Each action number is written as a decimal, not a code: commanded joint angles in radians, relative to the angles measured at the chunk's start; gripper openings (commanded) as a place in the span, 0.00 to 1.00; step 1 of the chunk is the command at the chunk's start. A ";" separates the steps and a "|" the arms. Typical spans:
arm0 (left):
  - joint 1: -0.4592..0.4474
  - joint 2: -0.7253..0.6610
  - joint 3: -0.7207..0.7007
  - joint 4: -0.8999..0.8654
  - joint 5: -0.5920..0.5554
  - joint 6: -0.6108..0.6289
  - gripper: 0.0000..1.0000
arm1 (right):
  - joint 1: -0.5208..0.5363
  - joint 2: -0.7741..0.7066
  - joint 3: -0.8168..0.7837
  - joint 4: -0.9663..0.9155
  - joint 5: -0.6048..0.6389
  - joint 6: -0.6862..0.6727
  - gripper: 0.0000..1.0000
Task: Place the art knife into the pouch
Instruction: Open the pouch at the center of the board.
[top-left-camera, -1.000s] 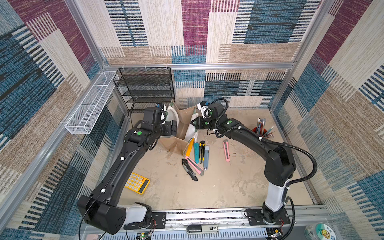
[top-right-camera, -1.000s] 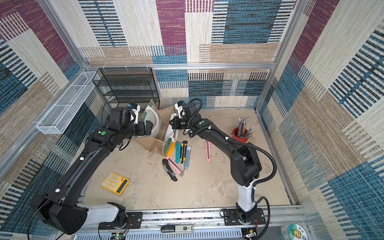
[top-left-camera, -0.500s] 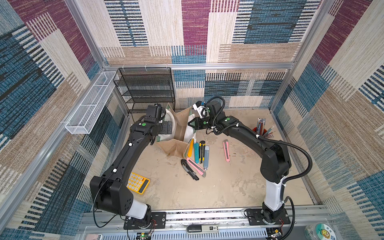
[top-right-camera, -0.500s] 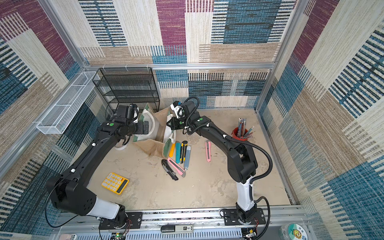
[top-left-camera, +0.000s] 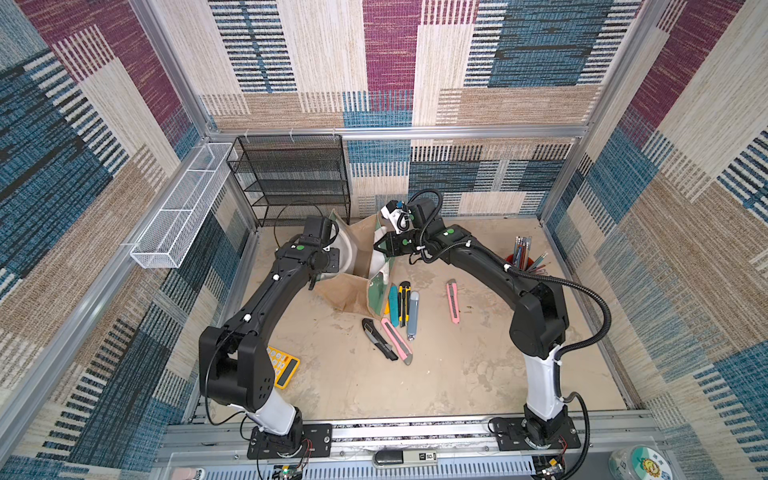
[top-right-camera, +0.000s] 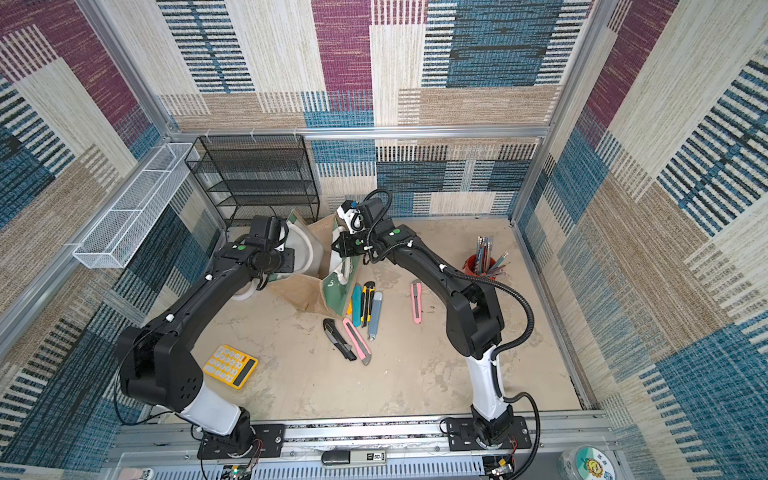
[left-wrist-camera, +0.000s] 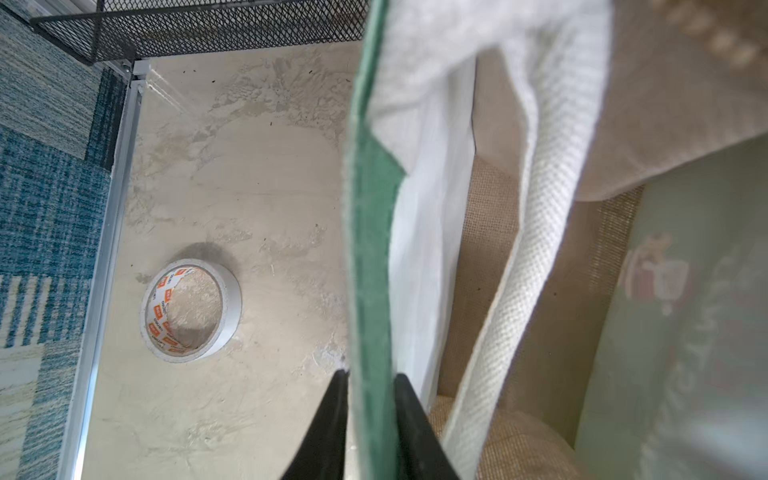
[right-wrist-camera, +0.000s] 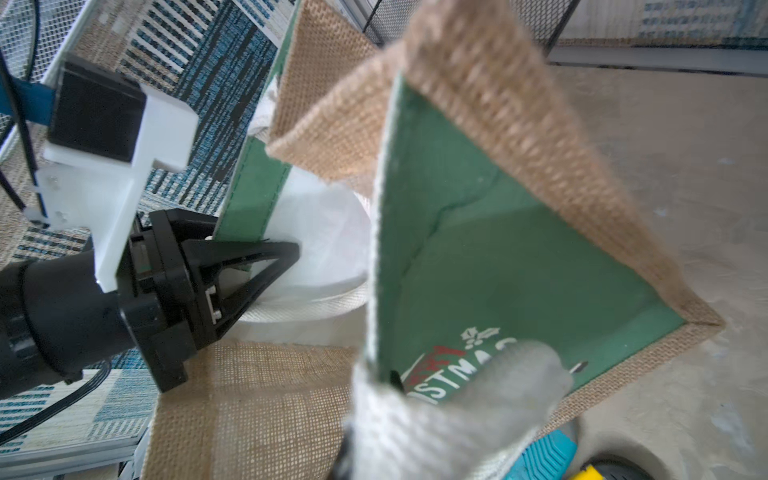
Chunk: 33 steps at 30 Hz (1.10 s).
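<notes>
Counter (top-left-camera: 457, 374) with the pouch (top-left-camera: 347, 291) standing open, left pincer (left-wrist-camera: 368, 378) and right pincer (top-left-camera: 380, 246) each clamped on its rim, art knives (top-left-camera: 401, 305) lying beside it. We judge that freeing either pincer to fetch a knife may let the mouth sag shut.

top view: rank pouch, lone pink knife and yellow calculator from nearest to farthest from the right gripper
1. pouch, held in the right gripper.
2. lone pink knife, lying on the robot's right of the knife cluster.
3. yellow calculator, far over on the robot's left.
</notes>
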<state>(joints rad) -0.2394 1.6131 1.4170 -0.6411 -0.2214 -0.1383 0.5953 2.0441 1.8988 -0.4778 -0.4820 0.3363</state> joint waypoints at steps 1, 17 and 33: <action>0.005 0.013 0.022 -0.022 -0.066 0.014 0.06 | 0.001 0.002 0.022 -0.041 0.063 -0.028 0.00; 0.017 -0.039 0.036 -0.023 -0.061 0.017 0.00 | -0.002 -0.020 0.024 -0.086 0.134 -0.047 0.40; 0.017 -0.062 -0.007 0.050 0.002 0.014 0.00 | -0.010 -0.305 -0.398 0.101 0.316 -0.029 0.70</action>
<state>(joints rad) -0.2230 1.5703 1.4139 -0.6338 -0.2516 -0.1249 0.5842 1.7893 1.6066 -0.4625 -0.2577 0.2874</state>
